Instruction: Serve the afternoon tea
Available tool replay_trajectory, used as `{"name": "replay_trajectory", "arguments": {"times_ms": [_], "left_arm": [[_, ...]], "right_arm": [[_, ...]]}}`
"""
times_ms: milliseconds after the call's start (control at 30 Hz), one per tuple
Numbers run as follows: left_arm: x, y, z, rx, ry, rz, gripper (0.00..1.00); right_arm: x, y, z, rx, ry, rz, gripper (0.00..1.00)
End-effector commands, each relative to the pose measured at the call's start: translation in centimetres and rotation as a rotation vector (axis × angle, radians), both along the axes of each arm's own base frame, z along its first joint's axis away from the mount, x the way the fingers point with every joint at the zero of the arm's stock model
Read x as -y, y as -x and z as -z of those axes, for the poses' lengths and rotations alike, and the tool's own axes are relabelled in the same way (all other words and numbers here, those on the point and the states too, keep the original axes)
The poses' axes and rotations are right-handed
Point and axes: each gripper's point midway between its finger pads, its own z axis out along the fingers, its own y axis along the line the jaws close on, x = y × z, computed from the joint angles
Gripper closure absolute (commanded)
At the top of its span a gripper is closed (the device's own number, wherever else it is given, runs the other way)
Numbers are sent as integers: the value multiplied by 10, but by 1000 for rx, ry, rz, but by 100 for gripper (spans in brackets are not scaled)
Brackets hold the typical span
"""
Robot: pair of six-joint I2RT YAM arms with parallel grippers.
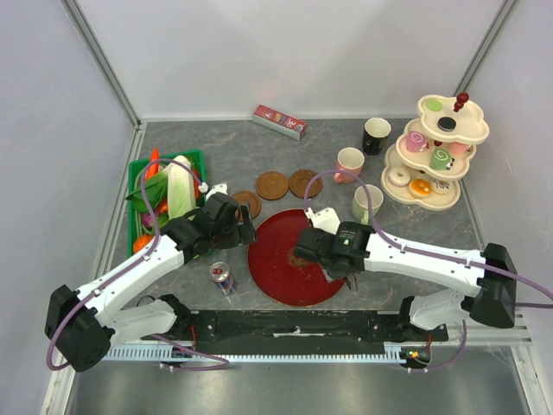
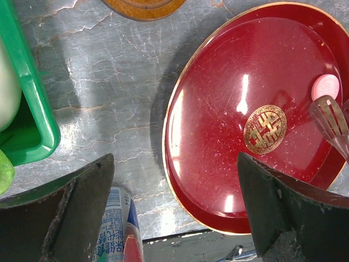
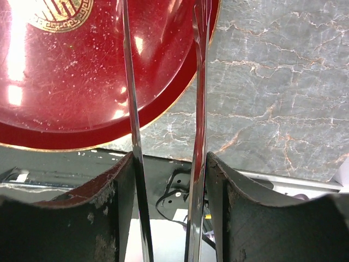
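From my seat the right gripper (image 3: 170,164) had its jaws pinching a pair of metal tongs (image 3: 130,109), one blade against each finger and a clear gap between the blades. In the left wrist view the slotted tong tip sat just beside a pink macaron (image 2: 325,86) lying on the red tray (image 2: 218,180); I could not tell whether they touched. I judged the step to be letting that macaron go. To do it well I wanted the blades kept parted and the tongs lifted straight up, so the tip would not drag the macaron across the glossy tray. The grip also had to stay firm enough that the tongs did not slip. The left gripper (image 2: 174,161) hung with its jaws spread wide and empty over the tabletop, above the drink can (image 2: 117,229), between the green crate (image 1: 138,169) and the tray. The tray held only that macaron. The three-tier stand (image 1: 432,206) at the far right carried swirl rolls, donuts and a dark macaron. The crate was full of vegetables. The black mug (image 1: 376,136), pink mug (image 1: 350,162) and pale green mug (image 1: 367,203) looked empty, near three bare saucers (image 1: 272,184).
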Motion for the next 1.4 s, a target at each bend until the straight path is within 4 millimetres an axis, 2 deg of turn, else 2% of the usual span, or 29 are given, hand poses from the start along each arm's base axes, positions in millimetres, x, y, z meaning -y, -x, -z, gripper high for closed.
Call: {"name": "replay_trajectory", "arguments": {"times_ms": [0,233,400,700,1100,1367], "left_arm": [[0,3,0,-4,29,-17,1],[-1,3,0,-3,30,-17,1],[-2,3,0,-1,30,-21,1],[-2,5,-1,3,35,-20,1],[-5,6,-2,5,32,-28,1],[-7,7,0,3,26,-33,1]], "right_arm": [[-1,-12,2,68,26,32,42],[-8,-18,13,70,76,15,42],[-11,-22,12,81,74,17,44],[-8,-25,24,46,64,23,46],[-7,-17,28,-15,69,-12,48],[4,-11,25,-51,189,-75,45]]}}
